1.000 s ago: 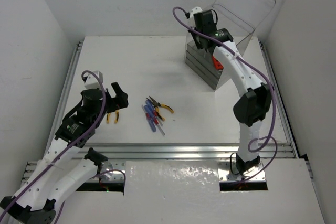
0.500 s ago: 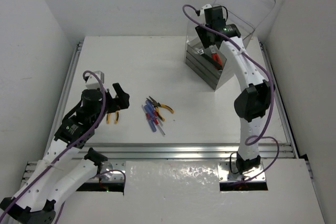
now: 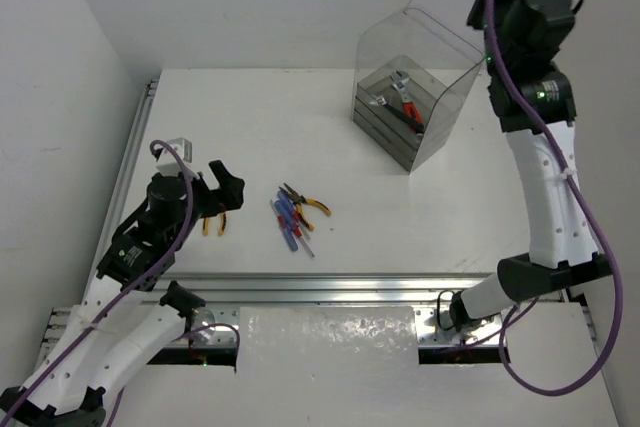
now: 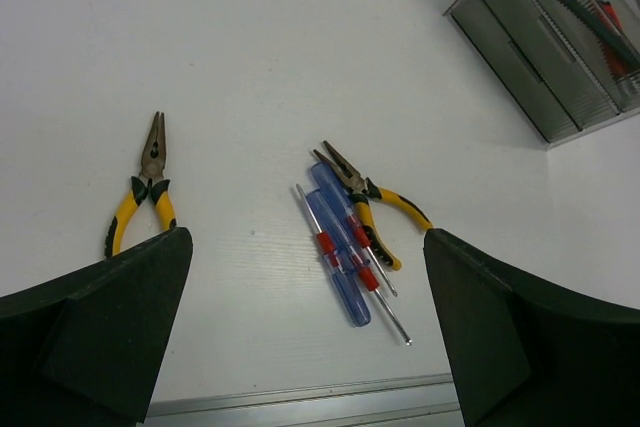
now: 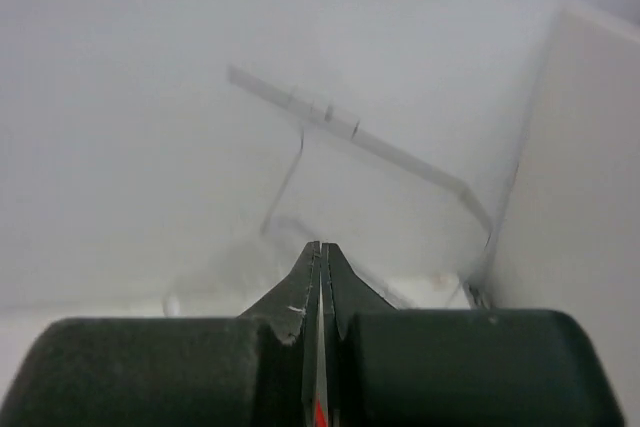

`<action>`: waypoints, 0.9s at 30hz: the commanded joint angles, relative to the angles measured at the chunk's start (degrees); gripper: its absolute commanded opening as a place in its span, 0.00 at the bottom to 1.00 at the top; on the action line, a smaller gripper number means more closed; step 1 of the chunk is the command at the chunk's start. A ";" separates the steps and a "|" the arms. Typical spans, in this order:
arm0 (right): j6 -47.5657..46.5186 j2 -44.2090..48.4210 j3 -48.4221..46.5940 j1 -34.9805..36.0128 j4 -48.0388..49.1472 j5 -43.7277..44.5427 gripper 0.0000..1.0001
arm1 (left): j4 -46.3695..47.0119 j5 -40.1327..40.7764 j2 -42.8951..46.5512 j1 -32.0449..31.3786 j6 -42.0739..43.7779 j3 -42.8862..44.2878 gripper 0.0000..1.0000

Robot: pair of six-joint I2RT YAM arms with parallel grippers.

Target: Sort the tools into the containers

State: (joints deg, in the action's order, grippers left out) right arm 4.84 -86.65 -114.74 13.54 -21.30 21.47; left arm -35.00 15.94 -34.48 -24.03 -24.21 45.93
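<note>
Tools are lying on the white table [image 3: 290, 117] and in the clear box [image 3: 440, 62].
The left gripper [image 3: 215, 190] is hanging wide open at 9 o'clock, above one yellow pliers [image 4: 140, 202]. The screwdrivers [image 4: 340, 247] are lying at its 3 o'clock, touching the second pliers [image 4: 372, 209]. Two wrenches [image 3: 400, 99] are resting on the top tray [image 3: 383, 127] at 1 o'clock. The right gripper [image 5: 320, 269] is sitting high up, jaws pressed shut.

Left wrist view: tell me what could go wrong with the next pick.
1. The slim blue- and red-handled screwdrivers lie bunched against one pair of yellow-handled pliers; the open left claw may grab two or scatter them.
2. Flat on the white table, they could slip from the pinch.
</note>
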 commanded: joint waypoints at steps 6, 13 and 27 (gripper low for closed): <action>-0.08 -12.38 -17.71 -7.21 6.26 3.47 0.01 | 2.92 -1.44 2.49 -1.54 0.92 -0.58 1.00; 5.61 -15.47 -16.56 -18.81 5.40 -6.58 0.04 | 3.36 -1.88 2.93 -2.34 1.00 -0.76 1.00; 10.01 -21.02 -15.98 -23.65 4.15 -34.55 0.03 | 3.54 -2.67 2.05 -2.34 1.27 -0.76 1.00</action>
State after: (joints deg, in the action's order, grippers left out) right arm 12.78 -109.30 -132.27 -10.74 -19.62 -3.07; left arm -34.50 13.87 -32.25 -25.85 -23.97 45.19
